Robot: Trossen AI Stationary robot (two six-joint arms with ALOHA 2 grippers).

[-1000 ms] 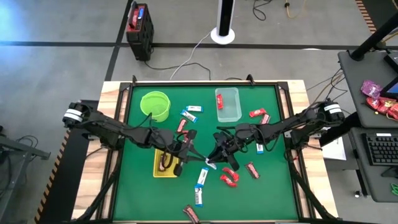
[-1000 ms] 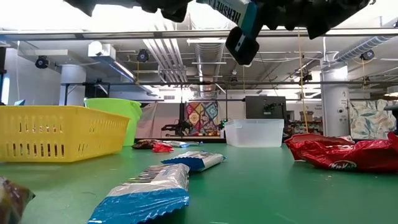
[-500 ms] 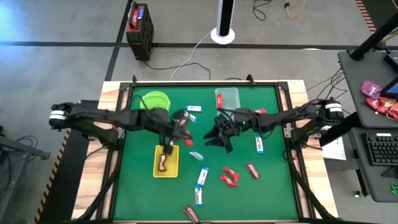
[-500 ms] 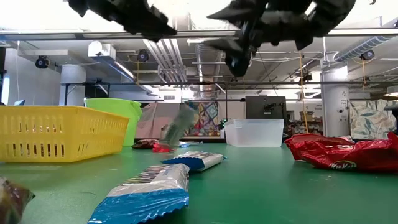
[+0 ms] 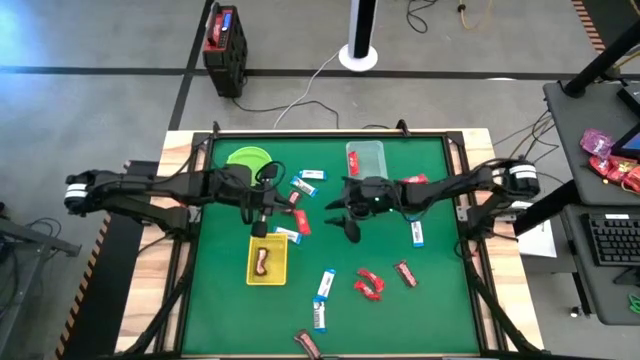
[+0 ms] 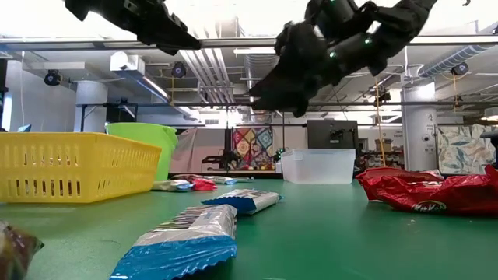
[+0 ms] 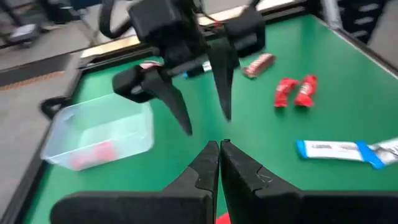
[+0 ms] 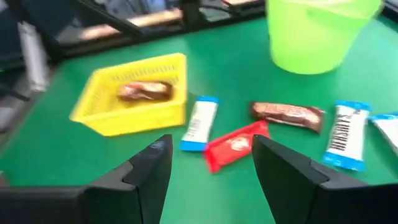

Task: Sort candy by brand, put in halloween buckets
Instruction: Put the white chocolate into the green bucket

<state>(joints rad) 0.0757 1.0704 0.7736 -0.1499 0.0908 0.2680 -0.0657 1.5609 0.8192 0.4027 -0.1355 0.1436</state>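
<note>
Green table [image 5: 430, 300]: blue-and-white candy [image 8: 199, 122] beyond open right fingers [image 8: 283, 171].

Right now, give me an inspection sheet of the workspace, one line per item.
Surface: green mat in a wooden frame, flat, loose candy scattered over it.
Job's things: lime-green bucket, contents hidden; clear tub with something red inside; yellow basket holding one brown bar. Red bars, blue-and-white bars and a brown bar lie unsorted.
Clutter: nothing seen on the mat beyond the candy.
End effectors: left end effector shut, empty, above the mat between bucket and basket; right end effector open, empty, above mid-mat.
Cables: leads run across the floor behind the table.
Surroundings: black case on the floor, desk with keyboard at right.
</note>
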